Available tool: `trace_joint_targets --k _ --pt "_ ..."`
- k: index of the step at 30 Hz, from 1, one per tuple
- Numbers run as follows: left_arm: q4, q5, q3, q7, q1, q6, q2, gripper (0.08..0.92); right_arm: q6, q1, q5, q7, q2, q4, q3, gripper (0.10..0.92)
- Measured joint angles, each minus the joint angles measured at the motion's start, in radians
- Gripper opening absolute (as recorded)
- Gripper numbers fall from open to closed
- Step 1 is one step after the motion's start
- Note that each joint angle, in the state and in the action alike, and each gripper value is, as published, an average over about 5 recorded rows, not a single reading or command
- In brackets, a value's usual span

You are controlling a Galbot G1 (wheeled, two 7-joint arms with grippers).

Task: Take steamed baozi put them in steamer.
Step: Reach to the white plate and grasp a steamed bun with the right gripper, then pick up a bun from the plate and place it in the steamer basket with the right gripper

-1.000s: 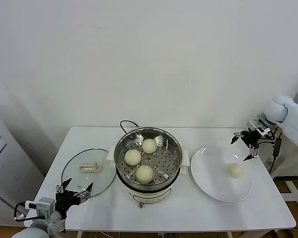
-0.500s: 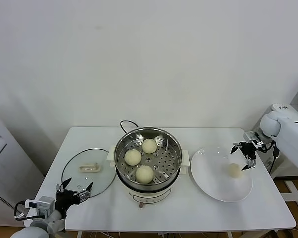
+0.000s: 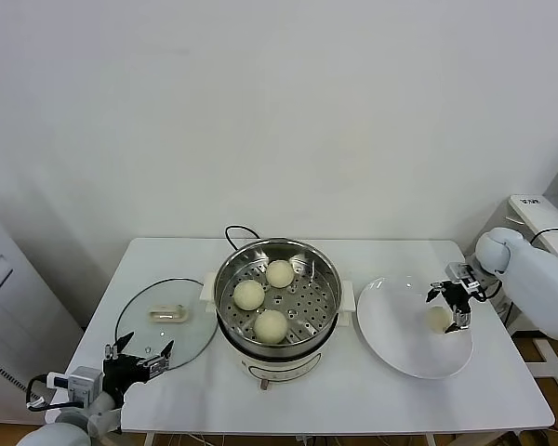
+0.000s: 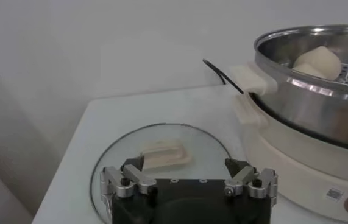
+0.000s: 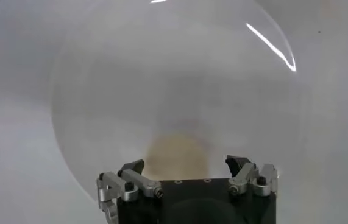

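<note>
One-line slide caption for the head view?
Right gripper open around the last baozi on the plate; three baozi already in the steamer; left gripper parked by the glass lid.

no text, brand or number can be read anywhere. the steamer (image 4: 311, 131) base carries a small square code sticker and a round mark, both illegible.

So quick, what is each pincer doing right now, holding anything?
Left pincer: open, empty, parked near the glass lid.
Right pincer: open around the baozi on the plate, not gripping yet.
</note>
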Motion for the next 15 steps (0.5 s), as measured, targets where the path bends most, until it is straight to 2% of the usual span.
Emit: trace_joint_targets --k 11,15 --pt "-0.006 0.000 0.000 -0.001 0.000 0.003 -0.002 0.823 -0.024 -0.009 -0.030 -0.015 -0.002 0.000 0.026 0.486" --pt "-0.006 0.000 0.000 -0.002 0.000 0.005 -0.004 0.823 -0.037 0.000 -0.022 -0.027 -0.014 0.017 0.015 0.445"
